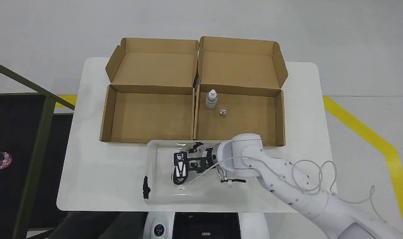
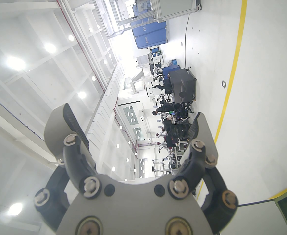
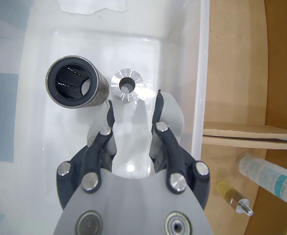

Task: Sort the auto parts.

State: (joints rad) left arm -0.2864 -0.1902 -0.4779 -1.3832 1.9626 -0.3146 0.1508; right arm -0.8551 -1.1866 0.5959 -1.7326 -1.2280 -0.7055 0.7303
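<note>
A clear bin (image 1: 148, 170) sits at the near edge of a white counter (image 1: 88, 163). The right arm reaches into it from the near right corner. The right hand (image 3: 133, 108) points down at the bin floor, half open and holding nothing.

Just ahead of its fingertips stands a small silver bush (image 3: 127, 85), on end with its bore facing up. A larger dark-lined bearing (image 3: 74, 84) lies right beside the bush; whether they touch is unclear.

The step in hand looks like picking up the bush. The jaws are already a little wider than it, so the hand probably needs only to ease forward until the pads sit on either side. The finger on the bearing's side has little room and could nudge the bearing, so a slow approach seems wise. Close gently on the smooth metal, then lift straight up to clear the bin wall.

Beyond the bin, two open cardboard boxes fill the far half of the counter. The left box (image 1: 151, 116) is bare. The right box (image 1: 252, 122) holds a small bottle (image 1: 212, 99) and a metal fitting (image 1: 221, 111).

The left hand (image 2: 133, 123) is wide open and empty, pointing out at the room.
</note>
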